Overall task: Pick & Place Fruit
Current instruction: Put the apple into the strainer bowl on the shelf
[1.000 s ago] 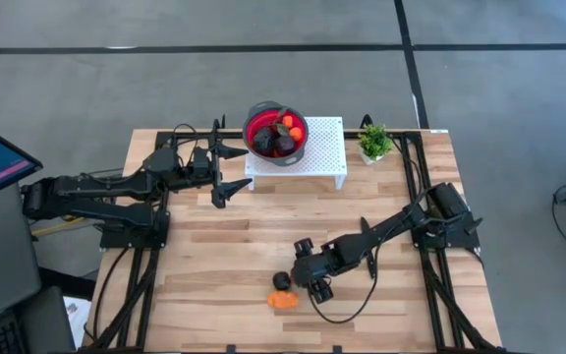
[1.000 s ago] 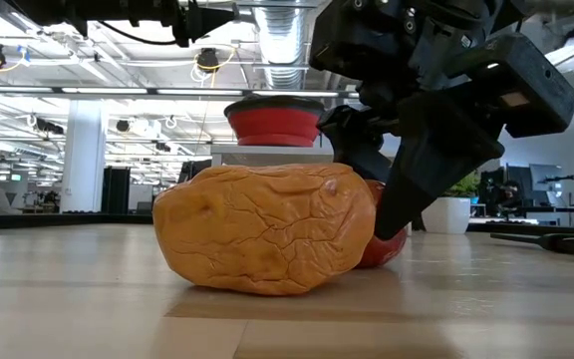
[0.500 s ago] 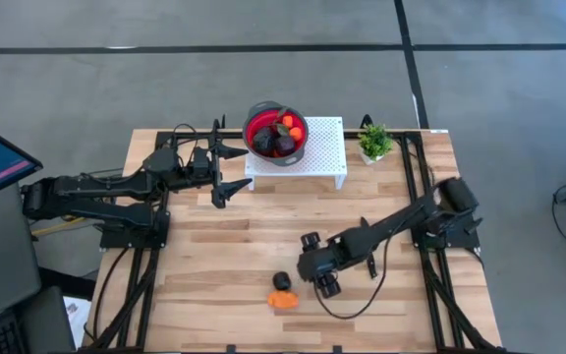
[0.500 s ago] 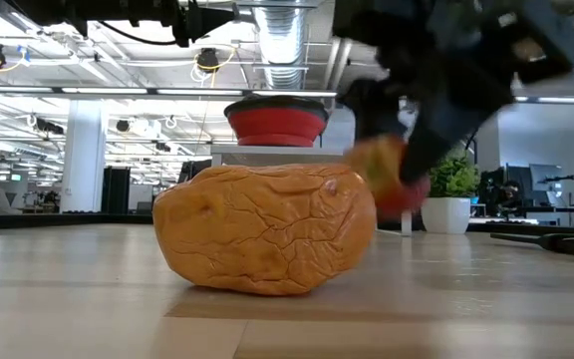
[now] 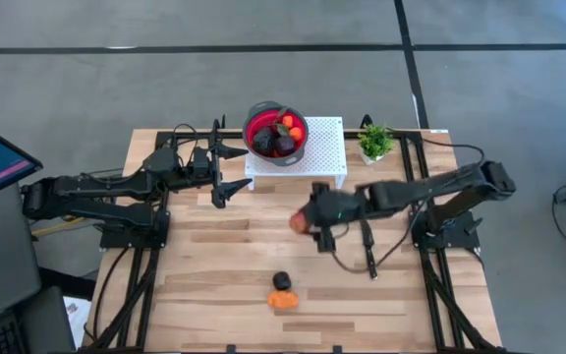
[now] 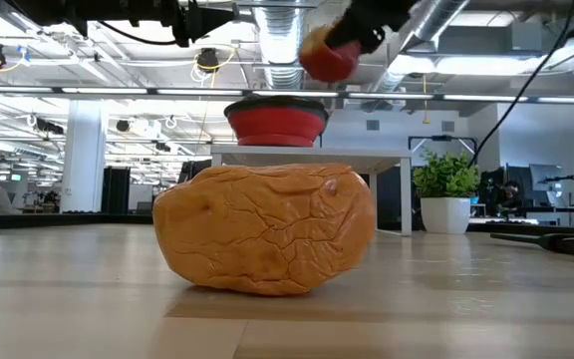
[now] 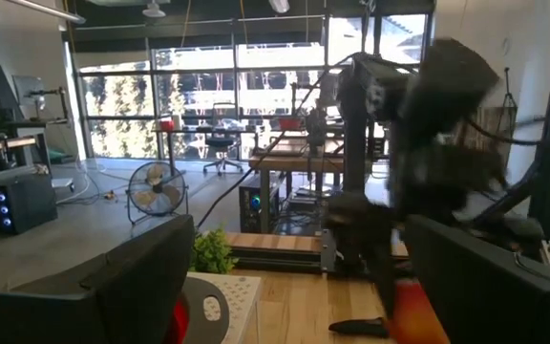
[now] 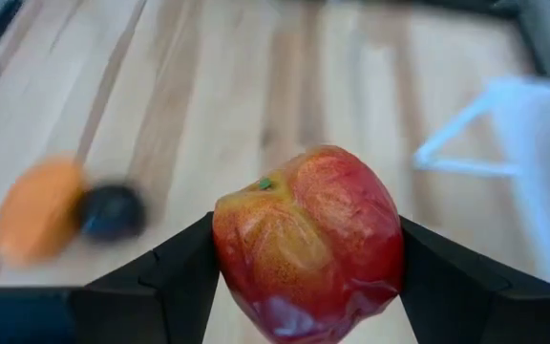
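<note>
Red-yellow fruit (image 8: 306, 246) clamped between the two dark fingers (image 8: 170, 277) of the right gripper (image 5: 306, 222), lifted clear of the wooden table (image 5: 214, 258), just right of centre in the high view and at top centre in the low view. Below it and toward the lower middle of the high view, a large orange piece (image 5: 283, 299) lying on the table with a dark plum (image 5: 281, 281) touching its upper edge; same orange piece filling the middle of the low view. In the upper middle of the high view, a red bowl (image 5: 260, 126) standing on a white perforated stand (image 5: 327, 147), already holding dark plums and small oranges (image 5: 289, 122). Just right of the stand, a small green potted plant (image 5: 374, 143). At upper left of the high view, the left gripper (image 5: 226, 182) parked beside the stand, jaws spread wide and holding nothing. Right arm stretched in from the right edge, black cable looping beneath it.
</note>
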`<state>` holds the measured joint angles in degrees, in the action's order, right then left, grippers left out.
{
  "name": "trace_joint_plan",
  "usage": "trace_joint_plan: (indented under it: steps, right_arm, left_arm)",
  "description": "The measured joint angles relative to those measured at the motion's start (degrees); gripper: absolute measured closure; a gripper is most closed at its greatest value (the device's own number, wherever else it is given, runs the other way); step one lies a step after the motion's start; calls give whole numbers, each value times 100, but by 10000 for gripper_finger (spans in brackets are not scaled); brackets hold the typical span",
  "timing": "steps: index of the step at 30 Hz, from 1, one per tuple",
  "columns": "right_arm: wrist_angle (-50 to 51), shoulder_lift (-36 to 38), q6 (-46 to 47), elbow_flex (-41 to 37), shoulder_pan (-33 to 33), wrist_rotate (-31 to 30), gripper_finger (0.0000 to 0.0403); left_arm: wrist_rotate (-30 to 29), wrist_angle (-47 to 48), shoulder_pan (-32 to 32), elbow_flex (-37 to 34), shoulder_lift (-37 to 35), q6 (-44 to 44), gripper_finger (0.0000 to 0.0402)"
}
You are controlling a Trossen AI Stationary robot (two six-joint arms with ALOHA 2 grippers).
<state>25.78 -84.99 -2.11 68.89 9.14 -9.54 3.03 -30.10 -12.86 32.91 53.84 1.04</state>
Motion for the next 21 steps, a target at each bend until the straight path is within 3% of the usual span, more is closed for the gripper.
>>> trace_joint_plan:
  steps: [10, 21]
  right_arm:
    - [-1189, 506, -519, 3, -1108, 46, 142]
    - [-2425, 451, -750, 4, -2235, 71, 142]
  left_arm:
    - [0, 0, -2, 0, 0, 0, 27]
    - [0, 1, 0, 0, 0, 0, 27]
